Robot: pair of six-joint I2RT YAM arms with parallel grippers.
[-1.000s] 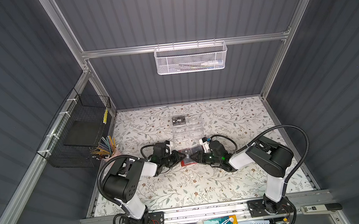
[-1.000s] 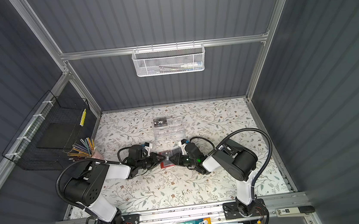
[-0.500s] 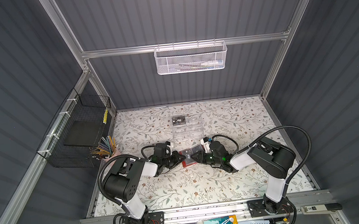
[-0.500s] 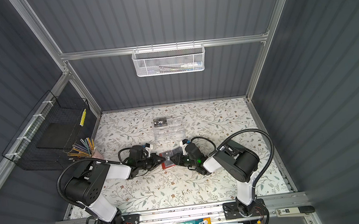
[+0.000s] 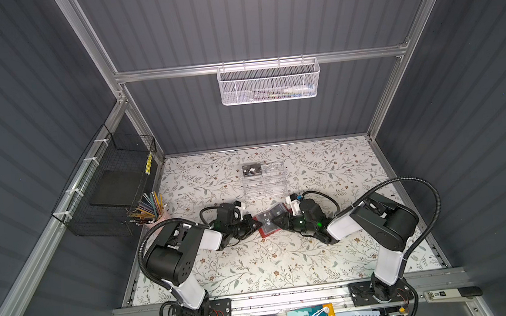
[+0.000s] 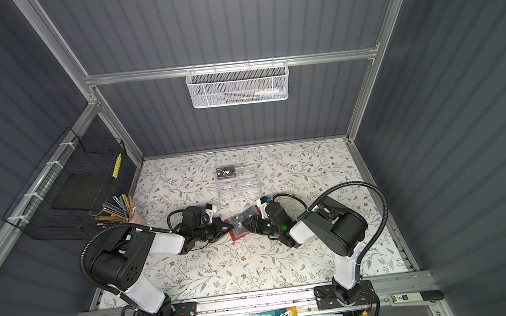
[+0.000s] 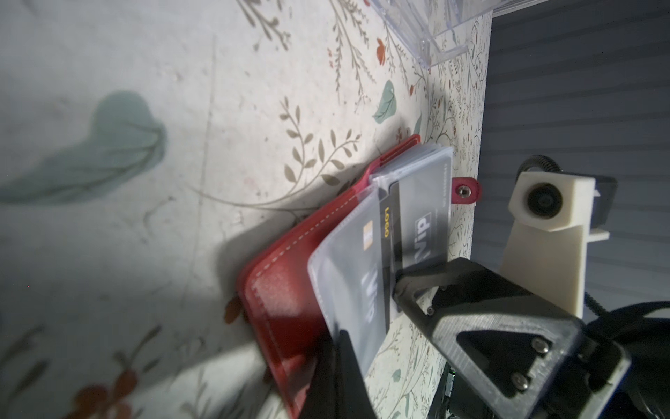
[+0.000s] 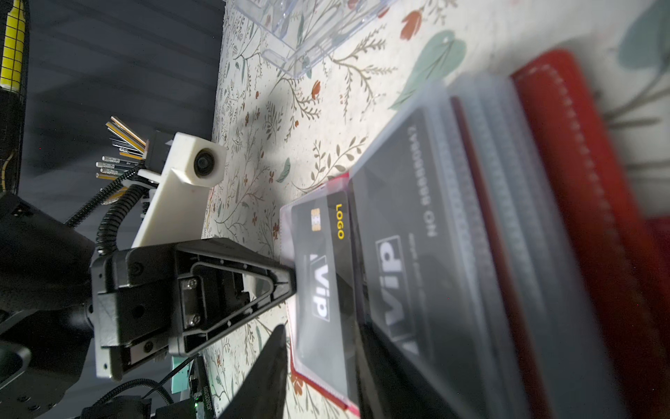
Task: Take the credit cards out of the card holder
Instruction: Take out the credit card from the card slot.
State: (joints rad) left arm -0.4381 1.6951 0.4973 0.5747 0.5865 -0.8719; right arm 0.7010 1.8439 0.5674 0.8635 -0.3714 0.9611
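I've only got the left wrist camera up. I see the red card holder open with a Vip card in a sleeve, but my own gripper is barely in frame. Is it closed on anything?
Observer: Yes. In the right wrist view the left gripper is shut on the outer edge of the clear sleeve that holds the top Vip card.
Operator: Any card out already?
Observer: One. In both top views a loose Vip card sits in the clear organizer, at its far corner on the left arm's side.
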